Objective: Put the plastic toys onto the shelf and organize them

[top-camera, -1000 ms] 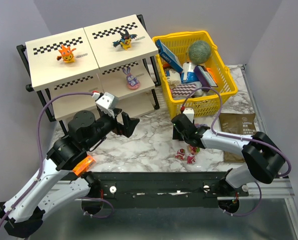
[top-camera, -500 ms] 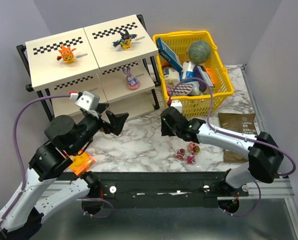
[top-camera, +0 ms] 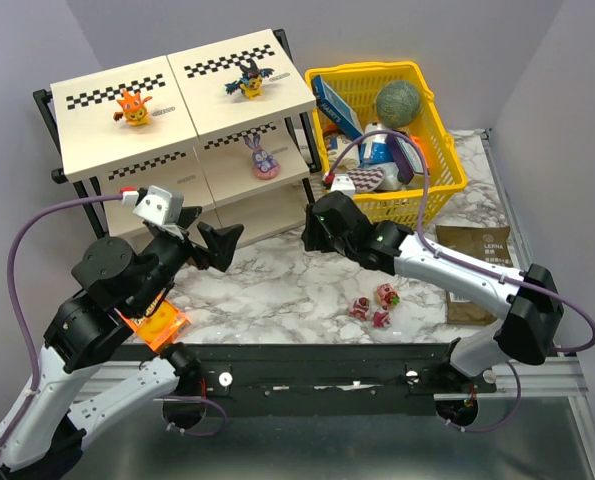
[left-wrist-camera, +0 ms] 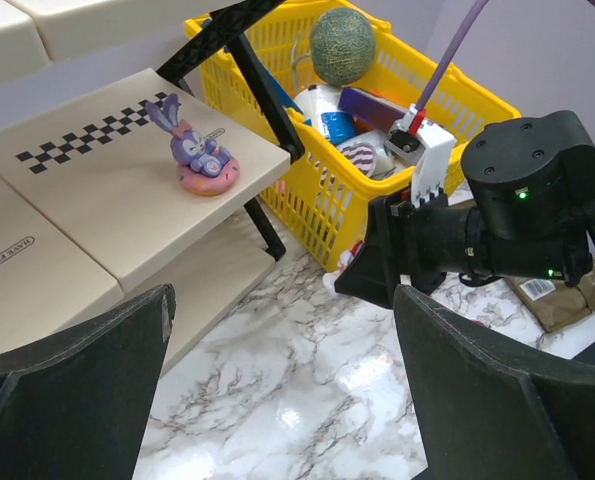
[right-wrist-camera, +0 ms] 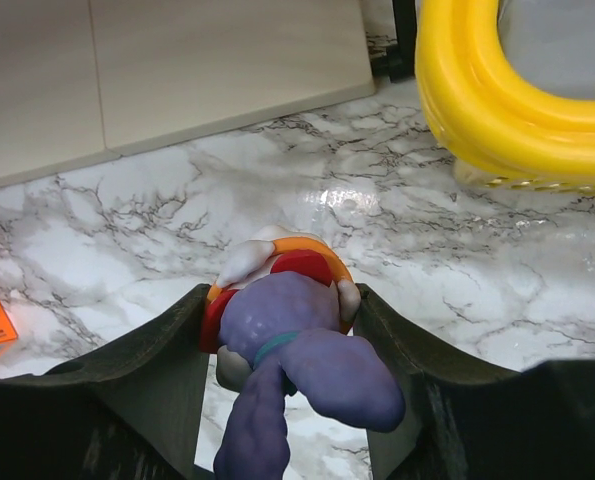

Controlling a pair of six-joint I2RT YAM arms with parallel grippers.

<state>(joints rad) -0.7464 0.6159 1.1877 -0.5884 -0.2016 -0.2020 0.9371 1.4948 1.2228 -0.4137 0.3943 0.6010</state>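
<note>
1. Top external view: logged orange figurine (top-camera: 132,107) and black-and-yellow winged figurine (top-camera: 248,78) upright on top tier of shelf (top-camera: 97,150), one per panel, each beside a checkered strip.
2. Found purple bunny-eared figurine (top-camera: 264,158) on the middle tier, right-hand panel. Confirmed in left wrist view as seated on a pink ring base.
3. Counted three small red-pink figurines (top-camera: 387,295) clustered on the marble bench (top-camera: 277,280), near its front edge, beside the right arm.
4. Saw right claw (top-camera: 317,228) over the bench between shelf and yellow basket (top-camera: 362,70). In right wrist view, found its fingers (right-wrist-camera: 147,370) pinching a purple toy (right-wrist-camera: 282,330) with an orange-red ring, one pad on each side.
5. Saw left claw (top-camera: 202,245) spread wide with nothing between the fingers, over the bench in front of the shelf's lower tiers, pointed toward the right claw.
6. Noted flat orange packet (top-camera: 155,325) on the bench beneath the left arm, and brown packet (top-camera: 482,250) beneath the right arm.
</note>
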